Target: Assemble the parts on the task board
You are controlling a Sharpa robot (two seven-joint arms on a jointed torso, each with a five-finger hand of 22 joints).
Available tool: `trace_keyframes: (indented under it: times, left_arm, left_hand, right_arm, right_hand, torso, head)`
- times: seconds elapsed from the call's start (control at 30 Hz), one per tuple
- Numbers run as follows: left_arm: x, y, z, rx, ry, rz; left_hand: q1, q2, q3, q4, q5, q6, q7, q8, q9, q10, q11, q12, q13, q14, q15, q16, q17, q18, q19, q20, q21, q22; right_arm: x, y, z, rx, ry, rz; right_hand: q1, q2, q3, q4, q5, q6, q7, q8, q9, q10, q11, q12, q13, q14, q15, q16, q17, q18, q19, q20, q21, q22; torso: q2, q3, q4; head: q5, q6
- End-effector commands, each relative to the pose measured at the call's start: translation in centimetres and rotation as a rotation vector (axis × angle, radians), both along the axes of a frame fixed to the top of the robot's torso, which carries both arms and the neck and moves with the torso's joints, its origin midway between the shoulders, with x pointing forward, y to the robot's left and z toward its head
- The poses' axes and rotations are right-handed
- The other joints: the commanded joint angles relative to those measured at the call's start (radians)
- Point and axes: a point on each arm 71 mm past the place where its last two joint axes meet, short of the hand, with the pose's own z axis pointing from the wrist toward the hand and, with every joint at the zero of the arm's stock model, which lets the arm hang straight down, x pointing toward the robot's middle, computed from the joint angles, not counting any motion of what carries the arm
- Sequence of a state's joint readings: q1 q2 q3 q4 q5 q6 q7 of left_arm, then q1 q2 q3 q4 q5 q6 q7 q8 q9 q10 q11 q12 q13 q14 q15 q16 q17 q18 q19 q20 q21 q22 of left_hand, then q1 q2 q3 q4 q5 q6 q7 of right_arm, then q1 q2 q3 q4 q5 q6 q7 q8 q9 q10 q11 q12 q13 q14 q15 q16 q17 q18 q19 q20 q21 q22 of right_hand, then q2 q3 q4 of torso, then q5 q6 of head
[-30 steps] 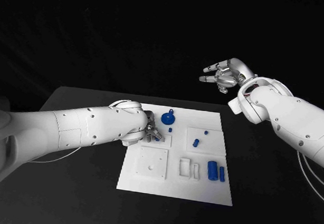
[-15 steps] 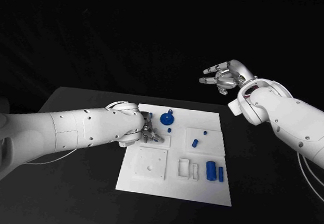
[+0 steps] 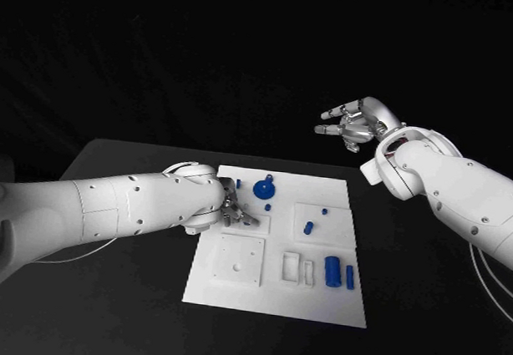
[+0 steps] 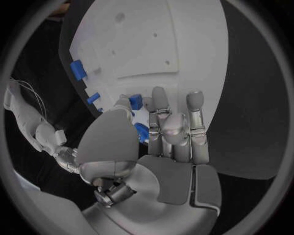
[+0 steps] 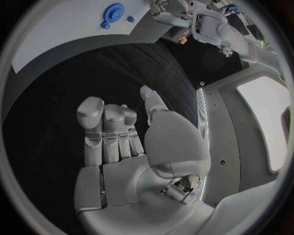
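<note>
The white task board (image 3: 276,297) lies in the middle of the black table. My left hand (image 3: 232,210) hovers low over the board's left part, by a raised square plate (image 3: 257,223). In the left wrist view my left hand (image 4: 153,142) has its thumb and fingers drawn together around a small blue part (image 4: 141,131). A blue gear (image 3: 266,187) sits at the board's far side, and a small blue peg (image 3: 238,183) lies beside it. My right hand (image 3: 356,123) is raised well above and behind the table, fingers curled and holding nothing, as the right wrist view also shows (image 5: 129,147).
Two blue cylinders (image 3: 336,270) lie side by side on the board's right part, with a short blue peg (image 3: 309,227) farther back. White recessed blocks (image 3: 240,260) occupy the board's near middle. The black table (image 3: 125,166) surrounds the board.
My left hand has shifted slightly to the left, uncovering a small blue peg left of the gear. My right hand has barely moved.
</note>
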State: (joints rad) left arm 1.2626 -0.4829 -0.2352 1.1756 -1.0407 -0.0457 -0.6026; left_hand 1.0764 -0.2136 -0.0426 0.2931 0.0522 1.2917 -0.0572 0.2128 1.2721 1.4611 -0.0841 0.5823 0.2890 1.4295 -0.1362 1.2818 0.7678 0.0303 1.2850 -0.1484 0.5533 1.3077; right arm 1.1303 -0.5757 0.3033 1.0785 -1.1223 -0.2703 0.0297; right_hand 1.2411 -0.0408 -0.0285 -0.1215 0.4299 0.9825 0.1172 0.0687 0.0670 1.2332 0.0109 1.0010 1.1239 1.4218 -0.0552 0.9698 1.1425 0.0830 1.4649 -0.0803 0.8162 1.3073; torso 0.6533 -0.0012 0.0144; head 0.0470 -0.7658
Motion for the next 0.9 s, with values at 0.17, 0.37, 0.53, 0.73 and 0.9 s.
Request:
trace_keyframes:
  times: [0.17,0.37,0.53,0.73,0.9]
  left_arm:
    - [-0.3,0.1,0.2,-0.051,0.002,0.025]
    - [0.0,-0.1,1.2,-0.121,0.004,0.049]
    - [0.6,0.1,2.5,-0.166,-0.005,0.070]
    - [1.6,1.1,4.3,-0.207,-0.008,0.097]
    - [3.0,2.2,5.8,-0.246,-0.015,0.122]
  left_hand:
    - [-0.034,-0.008,-0.071,0.002,-0.003,0.000,0.003,-0.007,0.003,0.054,0.000,0.003,-0.004,0.001,-0.006,-0.005,0.001,-0.015,0.000,-0.010,-0.005,0.017]
    - [-0.041,-0.009,-0.081,0.003,-0.003,-0.014,0.009,-0.025,-0.004,0.054,0.002,-0.011,-0.014,-0.004,-0.007,-0.022,-0.019,-0.018,-0.003,-0.013,-0.009,0.016]
    - [-0.029,-0.004,-0.073,0.002,-0.003,-0.023,0.016,-0.061,-0.047,0.053,0.005,-0.028,-0.019,-0.008,-0.007,-0.041,-0.039,-0.022,-0.005,-0.015,-0.017,0.016]
    - [0.053,0.142,-0.016,-0.067,0.050,-0.073,0.047,-0.142,-0.264,0.049,0.019,-0.098,-0.024,-0.034,0.003,-0.079,-0.089,-0.015,-0.018,-0.003,-0.040,0.012]
    - [0.058,0.221,-0.080,-0.159,0.185,-0.105,0.058,-0.139,-0.402,0.045,0.021,-0.126,0.002,-0.035,0.010,-0.082,-0.094,-0.007,-0.011,0.004,-0.052,0.016]
  right_arm:
    - [-0.1,0.0,-0.2,-0.009,0.003,0.011]
    - [-0.1,-0.1,-0.4,-0.009,0.006,0.008]
    - [-0.1,-0.2,-0.4,-0.010,0.008,0.007]
    - [-0.1,-0.4,-0.5,-0.011,0.009,0.004]
    - [-0.1,-0.5,-0.5,-0.012,0.009,0.003]
  right_hand:
    - [-0.005,0.007,-0.003,-0.005,-0.002,0.004,0.002,-0.006,-0.001,-0.006,0.001,0.000,-0.001,-0.007,-0.002,-0.007,-0.001,0.016,0.034,0.004,-0.004,0.100]
    - [-0.006,0.008,-0.004,-0.003,-0.001,0.003,0.002,-0.006,-0.001,-0.006,0.001,-0.001,-0.002,-0.007,-0.002,-0.007,-0.002,0.016,0.035,0.004,-0.006,0.100]
    - [-0.006,0.008,-0.004,-0.003,-0.001,0.003,0.002,-0.006,-0.001,-0.006,0.001,-0.001,-0.002,-0.007,-0.002,-0.007,-0.002,0.016,0.035,0.004,-0.006,0.100]
    - [-0.006,0.008,-0.004,-0.003,-0.001,0.003,0.002,-0.006,-0.001,-0.006,0.001,-0.001,-0.002,-0.007,-0.002,-0.007,-0.002,0.016,0.035,0.004,-0.006,0.100]
    - [-0.006,0.009,-0.004,-0.002,-0.001,0.003,0.002,-0.006,-0.001,-0.006,0.001,-0.001,-0.002,-0.007,-0.002,-0.007,-0.002,0.016,0.035,0.004,-0.006,0.100]
  torso:
    - [0.000,-0.0003,0.0004]
    - [0.000,0.0003,0.0005]
    - [-0.001,0.0011,0.0003]
    - [0.000,0.0010,-0.0005]
    - [0.001,-0.0001,-0.0015]
  head:
    - [-0.001,0.003]
    - [0.001,0.004]
    - [0.002,0.007]
    - [0.002,0.016]
    - [0.002,0.025]
